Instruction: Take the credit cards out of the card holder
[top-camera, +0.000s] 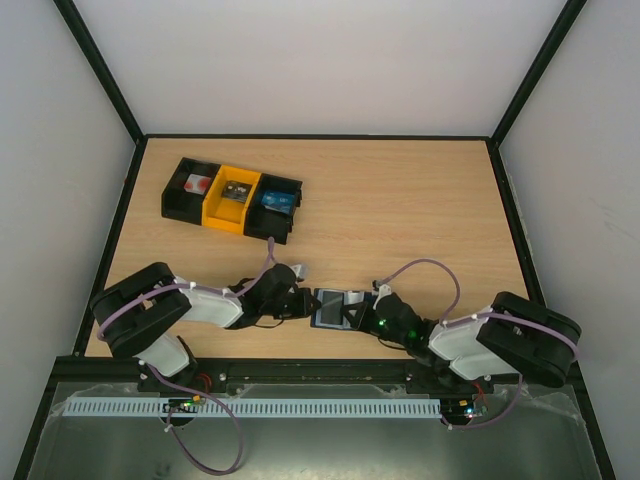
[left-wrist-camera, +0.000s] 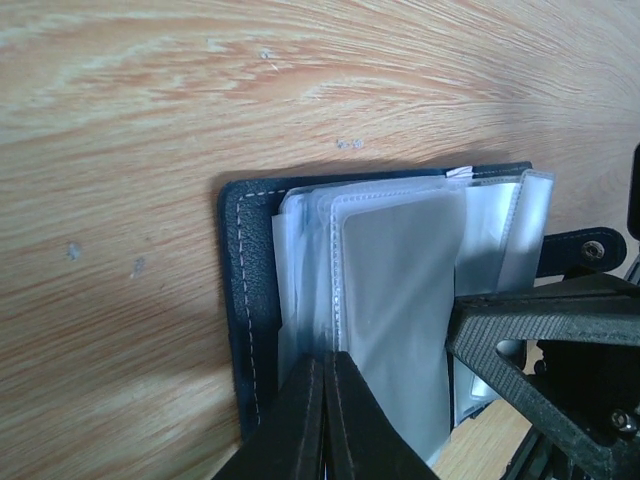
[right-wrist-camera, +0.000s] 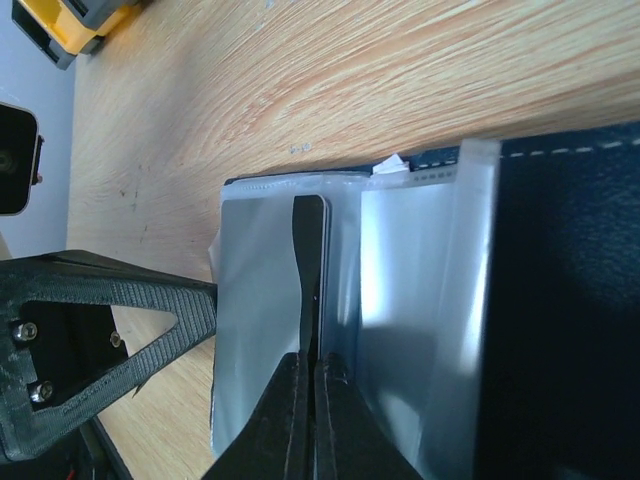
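Observation:
The card holder (top-camera: 331, 308) lies open on the wooden table between my two arms, black cover (left-wrist-camera: 245, 300) down and clear grey-blue sleeves (left-wrist-camera: 400, 290) fanned up. My left gripper (left-wrist-camera: 326, 362) is shut on the seam of one sleeve. Coming from the other side, my right gripper (right-wrist-camera: 311, 368) is shut on the thin edge of a sleeve leaf (right-wrist-camera: 310, 250) that stands on end. In the top view the left gripper (top-camera: 303, 302) and right gripper (top-camera: 360, 313) flank the holder. A dark grey card shows in a clear sleeve; a small white corner (right-wrist-camera: 392, 164) pokes out at the top.
A row of bins stands at the back left: a black one with a red-and-white item (top-camera: 194, 186), a yellow one (top-camera: 232, 197), and a black one holding a bright blue item (top-camera: 277, 200). Black frame rails (top-camera: 507, 200) border the table.

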